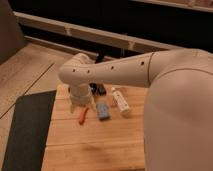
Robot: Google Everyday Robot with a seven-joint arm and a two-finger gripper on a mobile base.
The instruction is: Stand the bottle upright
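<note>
White bottle (120, 100) lies flat on wood table (90, 145); spread hand (81, 101) hangs by orange tool (83, 115)

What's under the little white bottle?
Just the wooden table; the bottle lies flat on it. The gripper hangs well to the left of it, above the orange tool.

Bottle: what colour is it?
The bottle is white, seen in the camera view. The gripper is up-left of it, beyond the block.
</note>
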